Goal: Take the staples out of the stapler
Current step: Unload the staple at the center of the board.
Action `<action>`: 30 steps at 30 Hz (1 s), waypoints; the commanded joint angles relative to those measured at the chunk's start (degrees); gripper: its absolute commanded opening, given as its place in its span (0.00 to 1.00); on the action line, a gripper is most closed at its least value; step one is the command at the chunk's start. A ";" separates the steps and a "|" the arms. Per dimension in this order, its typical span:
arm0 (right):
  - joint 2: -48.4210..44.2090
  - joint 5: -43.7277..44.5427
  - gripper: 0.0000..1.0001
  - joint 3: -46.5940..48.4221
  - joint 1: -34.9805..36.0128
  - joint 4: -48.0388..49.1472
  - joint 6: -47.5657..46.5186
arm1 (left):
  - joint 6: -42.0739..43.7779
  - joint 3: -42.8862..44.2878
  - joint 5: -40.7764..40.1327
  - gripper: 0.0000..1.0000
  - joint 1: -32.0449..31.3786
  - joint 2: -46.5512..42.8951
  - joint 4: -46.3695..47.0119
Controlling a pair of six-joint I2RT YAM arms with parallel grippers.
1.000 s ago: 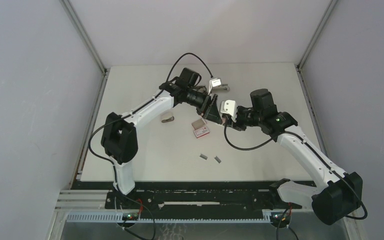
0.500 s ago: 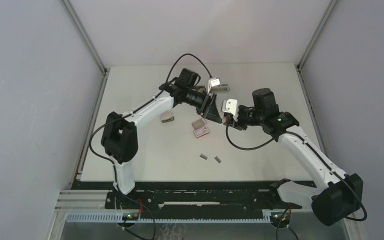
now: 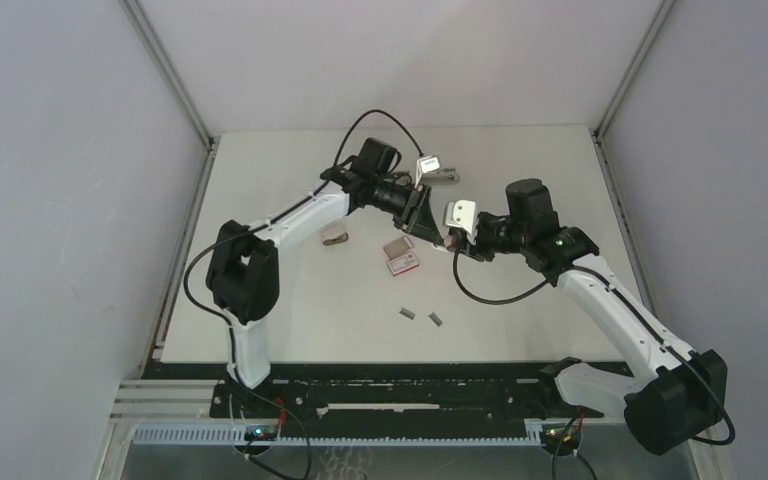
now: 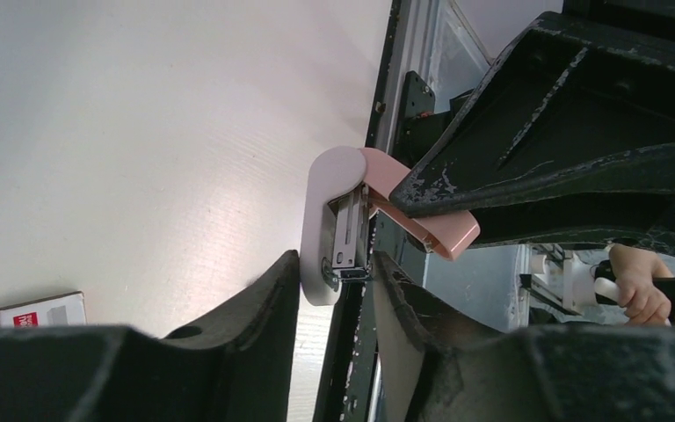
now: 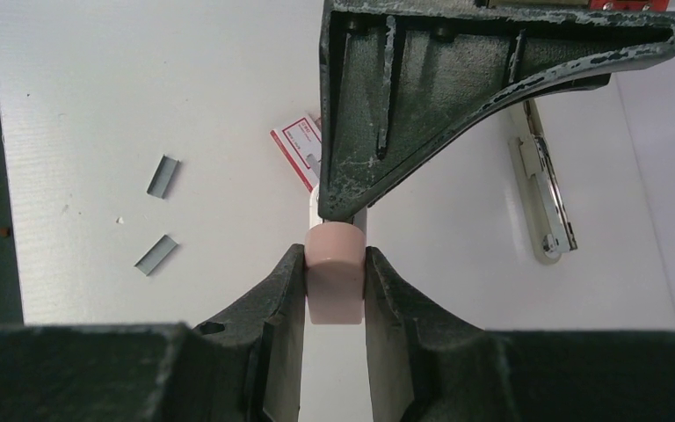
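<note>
The right fingers (image 5: 277, 308) are squeezing the pink stapler (image 5: 335, 281) by its pink end. They are holding it up in the air over the middle of the table (image 3: 290, 310), a bit toward the far edge. The left fingers (image 4: 264, 308) are closing around the other end, the white one, with one finger on each side. The shiny metal track (image 4: 350, 233) is sitting right between them. So both arms are working on the same little stapler, and the left fingers are the ones right at the track.

The stapler's long way is running from the right fingers straight toward the left fingers, about side to side across the table. I think the next move is a handover from the right fingers to the left.

Two little grey strips of staples (image 5: 163, 176) are lying flat on the table, closer to the near edge and well apart from all the fingers. The track is too small and dark to see into, so maybe more are hiding in there. The red-and-white box (image 5: 297, 145) is lying between those strips and the stapler.

The left arm (image 3: 300, 215) and the right arm (image 3: 610, 300) are both reaching far out and bending in toward each other, so their fingers are meeting nose to nose.
</note>
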 commanded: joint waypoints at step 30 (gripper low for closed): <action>-1.65 -0.03 0.00 -2.28 -0.72 7.71 3.05 | -8.32 -3.81 8.25 0.23 0.97 1.36 9.70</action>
